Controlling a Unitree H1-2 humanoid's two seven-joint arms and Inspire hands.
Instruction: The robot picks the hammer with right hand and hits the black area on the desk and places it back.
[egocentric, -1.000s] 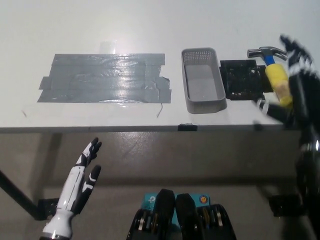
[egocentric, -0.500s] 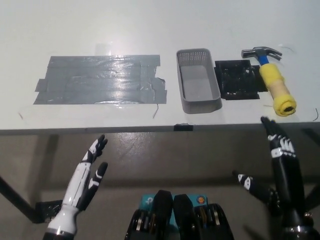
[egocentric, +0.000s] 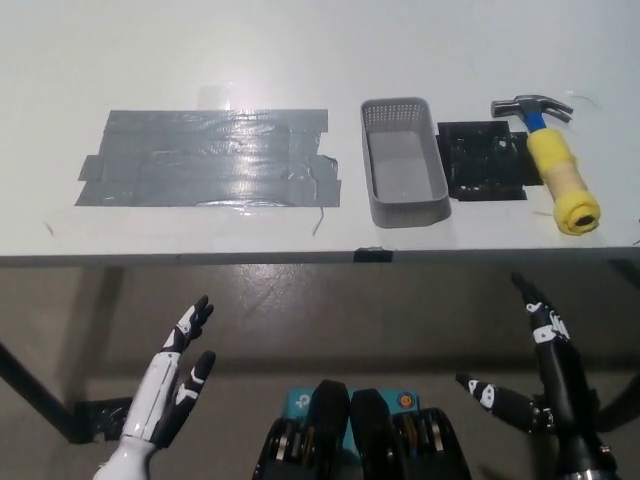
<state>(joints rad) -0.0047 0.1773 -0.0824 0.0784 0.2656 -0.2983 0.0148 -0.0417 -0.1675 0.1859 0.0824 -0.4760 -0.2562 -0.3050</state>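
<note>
While both hands hang below the desk edge, the hammer (egocentric: 553, 158) lies flat on the white desk (egocentric: 300, 50) at far right, held by nothing. Its steel head sits at the far end, striking face pointing left; blue neck, then yellow grip running toward the near edge, w/ the butt end closest to the robot. Hammer's neck lies just beside the right edge of the black area (egocentric: 483, 160), a dark square patch w/ pale specks on it; cannot tell if the grip overlaps the patch corner.

Grey basket (egocentric: 403, 206) sits just left of the black patch, long side running away from the robot, perforated walls. Inside: nothing but its bare grey floor. Its right wall is touching or nearly touching the patch; can't tell which.

Further left, apart from the basket, a wide patch of grey tape (egocentric: 210, 157), several strips overlapped, shiny w/ glare.

Right hand (egocentric: 535, 375), black, at lower right, below the desk, fingers spread apart, holding nothing. Left hand (egocentric: 170, 385), white, at lower left, also below the desk, fingers apart, resting empty.
</note>
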